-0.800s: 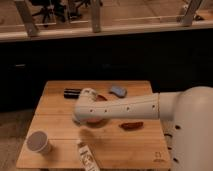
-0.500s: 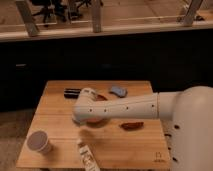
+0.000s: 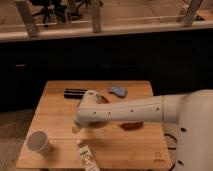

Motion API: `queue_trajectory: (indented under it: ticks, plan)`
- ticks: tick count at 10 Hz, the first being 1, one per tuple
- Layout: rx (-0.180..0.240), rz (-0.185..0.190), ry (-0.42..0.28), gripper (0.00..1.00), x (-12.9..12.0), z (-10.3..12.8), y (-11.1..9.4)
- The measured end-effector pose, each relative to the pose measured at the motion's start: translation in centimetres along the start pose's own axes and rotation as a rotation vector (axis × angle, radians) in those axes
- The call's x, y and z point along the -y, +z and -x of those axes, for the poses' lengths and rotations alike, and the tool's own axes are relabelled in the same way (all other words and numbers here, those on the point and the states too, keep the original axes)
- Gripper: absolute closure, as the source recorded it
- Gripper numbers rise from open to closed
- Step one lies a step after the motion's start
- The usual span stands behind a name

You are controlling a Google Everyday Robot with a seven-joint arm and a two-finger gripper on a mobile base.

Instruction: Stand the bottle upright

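The bottle [image 3: 86, 156] is small, slim and whitish with a dark and reddish label. It lies on its side near the front edge of the wooden table [image 3: 55, 115], its pale cap end pointing toward the table's middle. My white arm reaches in from the right. The gripper [image 3: 78, 127] hangs at the arm's left end, just above and behind the bottle's cap end and apart from it. It holds nothing that I can see.
A grey-white paper cup [image 3: 39, 142] stands at the front left. A black oblong case [image 3: 75, 93] lies at the back. A blue object [image 3: 118, 91] lies at the back right. A reddish item [image 3: 131, 125] lies under the arm.
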Motion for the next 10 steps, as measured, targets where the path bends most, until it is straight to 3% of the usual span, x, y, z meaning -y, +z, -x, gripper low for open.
queue_trajectory:
  ticks: [4,7,10]
  plan:
    - [0.043,-0.014,0.04,0.2,-0.7,0.1,-0.8]
    - [0.065,-0.076,0.088,0.2,-1.9,0.0,-2.0]
    - [0.046,-0.138,0.175,0.2,-3.0,-0.5,-2.5]
